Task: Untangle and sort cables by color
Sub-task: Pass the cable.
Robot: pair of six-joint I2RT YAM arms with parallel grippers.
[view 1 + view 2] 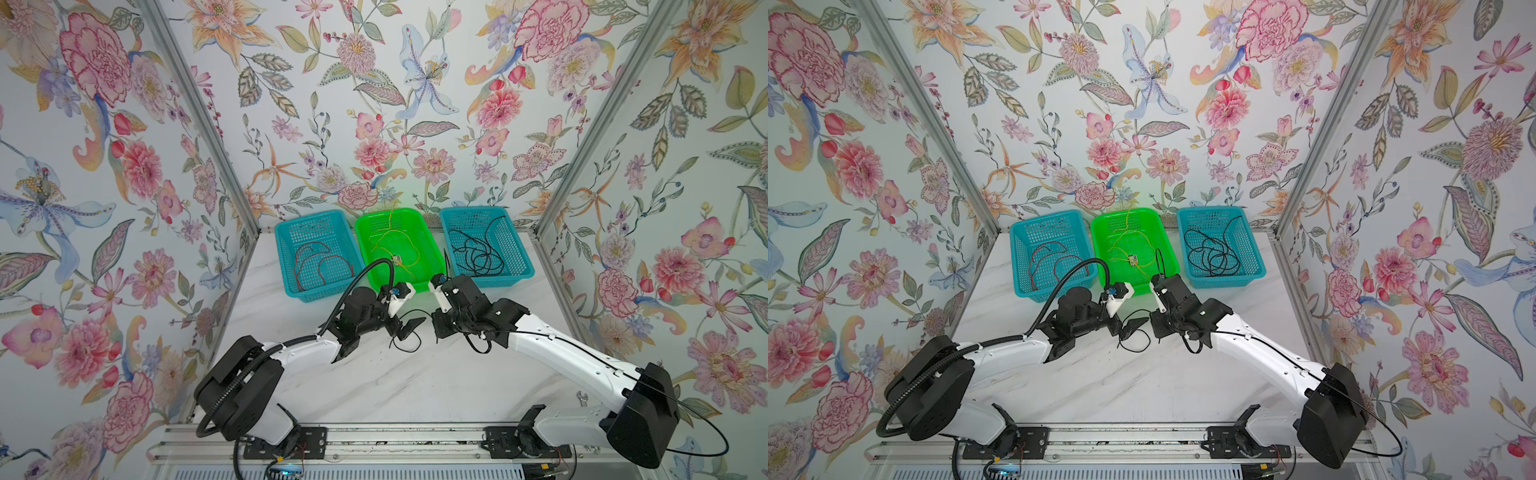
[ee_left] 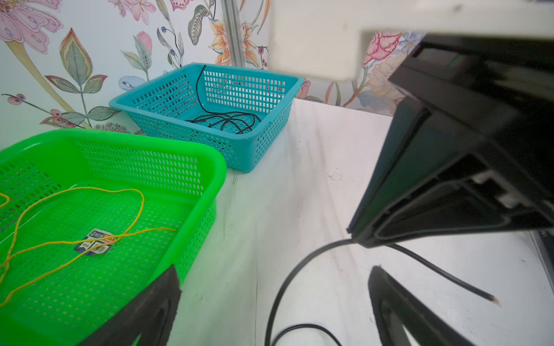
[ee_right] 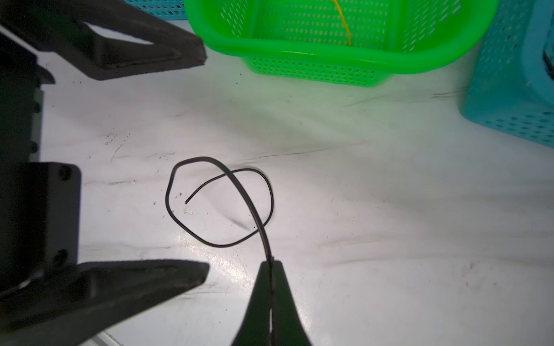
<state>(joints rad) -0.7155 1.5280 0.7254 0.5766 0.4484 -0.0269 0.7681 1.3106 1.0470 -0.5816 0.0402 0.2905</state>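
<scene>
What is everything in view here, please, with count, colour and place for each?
table: one, white marble.
left blue basket: one, blue, table's back, robot's left.
green basket: one, green, middle of the row.
right blue basket: one, blue, robot's right.
red cables: a few, red, in the left blue basket.
yellow cables: a few, yellow, in the green basket.
black cables: tangled bunch, black, in the right blue basket.
loose black cable: one, black, looped on the table.
label: one, white and blue, in the green basket.
wrench: one, silver, table's right edge.
left end effector: one, black, open.
right end effector: one, black, shut on the loose black cable.
</scene>
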